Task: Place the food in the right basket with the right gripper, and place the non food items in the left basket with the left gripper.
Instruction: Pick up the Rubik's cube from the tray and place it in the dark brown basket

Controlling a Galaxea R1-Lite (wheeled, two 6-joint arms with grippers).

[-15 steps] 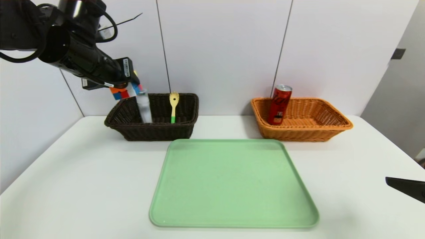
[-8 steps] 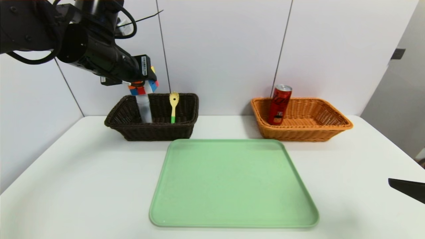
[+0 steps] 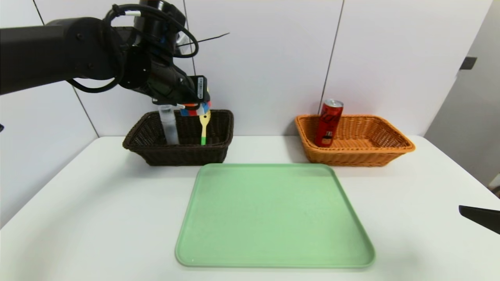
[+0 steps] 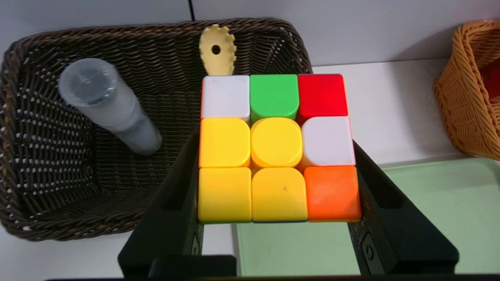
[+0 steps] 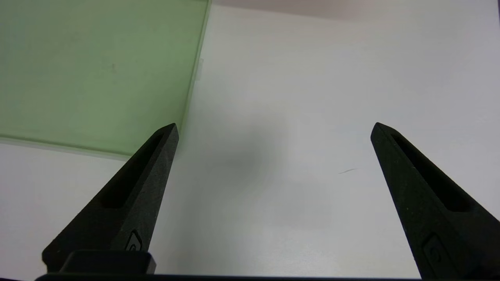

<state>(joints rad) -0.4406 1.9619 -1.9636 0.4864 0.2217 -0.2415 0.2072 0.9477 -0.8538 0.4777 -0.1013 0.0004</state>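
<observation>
White tabletop (image 3: 97, 195): over the dark wicker basket's (image 3: 187, 156) back-right corner, our left gripper (image 4: 278, 156) clamps the puzzle cube (image 4: 276, 142), fingers parted by its width; next, we lower and release (gently). Near the tabletop's right edge, our right gripper (image 5: 274, 125) idles wide open, empty.

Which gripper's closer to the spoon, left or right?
Left. The left gripper holds the cube just above the spoon; the right gripper hangs open off the tray's right side.

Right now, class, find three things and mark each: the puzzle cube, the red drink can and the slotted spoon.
Puzzle cube (image 4: 276, 142): left wrist view, on its yellow centre square.
Red drink can (image 3: 329, 124): head view, on its side.
Slotted spoon (image 3: 204, 130): head view, on its yellow shaft.
</observation>
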